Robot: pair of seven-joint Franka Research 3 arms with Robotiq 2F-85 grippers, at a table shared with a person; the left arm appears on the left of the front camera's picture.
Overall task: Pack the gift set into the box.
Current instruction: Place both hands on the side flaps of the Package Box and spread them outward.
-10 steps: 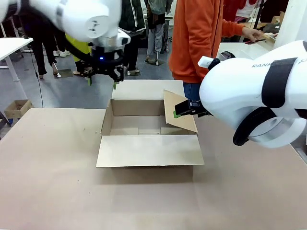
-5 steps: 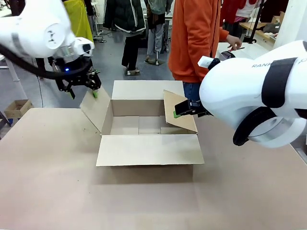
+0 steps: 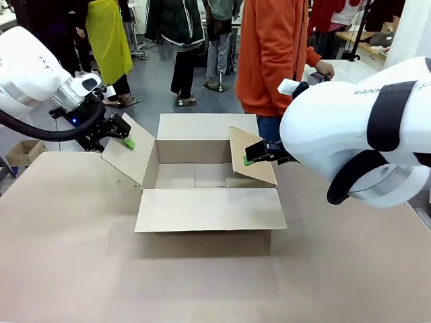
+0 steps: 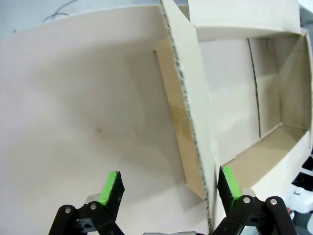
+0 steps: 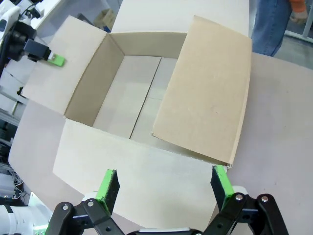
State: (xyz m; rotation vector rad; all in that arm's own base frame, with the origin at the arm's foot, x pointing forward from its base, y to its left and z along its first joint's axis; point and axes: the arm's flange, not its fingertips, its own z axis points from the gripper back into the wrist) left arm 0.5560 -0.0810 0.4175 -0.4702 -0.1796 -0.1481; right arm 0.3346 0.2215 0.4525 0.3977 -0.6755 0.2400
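Observation:
The box (image 3: 192, 151) stands open in the middle of the table, its inside bare; the gift set is out of view. My left gripper (image 3: 121, 134) is open at the box's left flap (image 3: 128, 158), which leans outward. In the left wrist view the left gripper (image 4: 169, 188) straddles that flap's edge (image 4: 190, 98), which runs close to the right-hand fingertip (image 4: 230, 182). My right gripper (image 3: 252, 158) is open at the right flap (image 3: 250, 158), which tilts in over the box. In the right wrist view the right gripper (image 5: 165, 188) looks down on the box (image 5: 93, 88) and this flap (image 5: 205, 107).
A person in an orange top (image 3: 276, 54) stands at the table's far side behind the box. A small carton (image 3: 23, 151) sits on the floor at far left. The near flap (image 3: 209, 210) lies flat toward me. Bare tabletop (image 3: 202, 282) stretches in front.
My left arm has swung from behind the box's back-left corner down and to the left, and the left flap has folded outward with it. The right arm has not moved.

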